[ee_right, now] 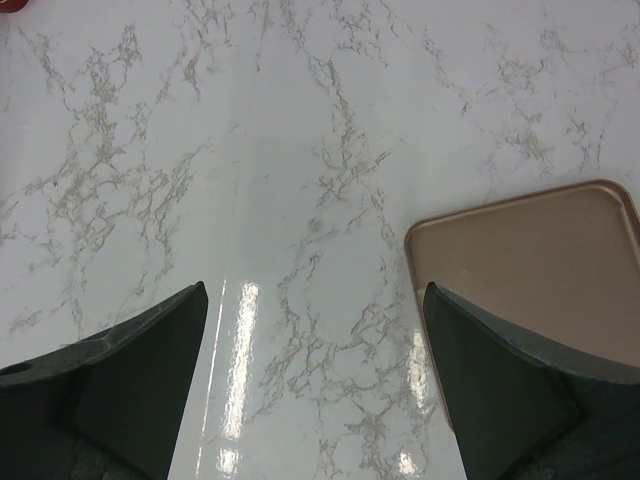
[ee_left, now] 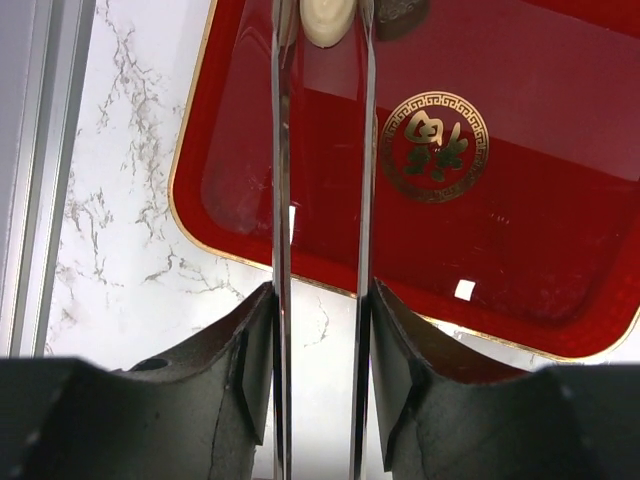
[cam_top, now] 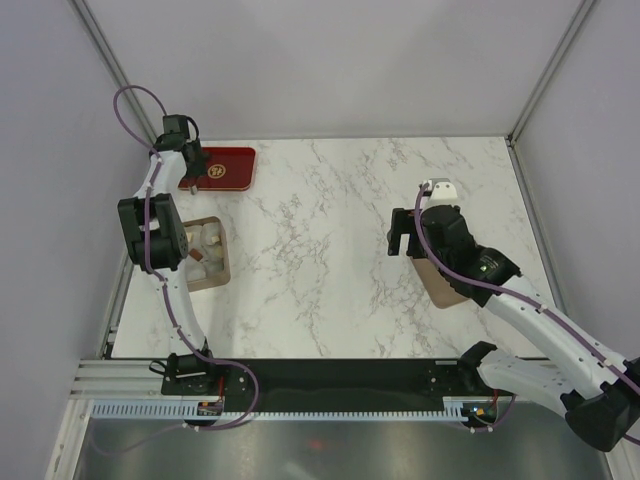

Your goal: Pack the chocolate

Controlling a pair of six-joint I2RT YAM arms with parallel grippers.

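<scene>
Left gripper (cam_top: 191,178) sits over the far-left corner of the worktop (ee_right: 200,150), pointing down into the red tray (ee_left: 560,200). Its thin fingers (ee_left: 283,150) are set narrow, one on each side of a cream-white piece (ee_left: 325,20) at the tips. We can't tell from the wrist view whether that piece is pinched or only straddled. It fills the gap, but contact isn't resolvable. The piece is cut off at the top of the view, so we can't call its long axis either. A darker lump (ee_left: 400,12) lies just right of it on the tray, likely another piece, mostly out of view. The gold emblem (ee_left: 435,147) is further right, not a target.

Key relation: the box (cam_top: 228,255) lies nearer than the tray, along the left edge, beside the left arm's elbow. So we judge the carry runs straight back toward the near side. The left arm is clearly the nearer one; the right arm is well apart on the right.

The box holds packed pieces (cam_top: 208,240), cream and brown, too small to count.

Right gripper (cam_top: 404,245) hangs wide open and empty above bare worktop, with the tan box lid (ee_right: 530,260) just to its right. We read that as waiting for the lid step. Main risk now: the piece slipping from the thin fingers on lift.
</scene>
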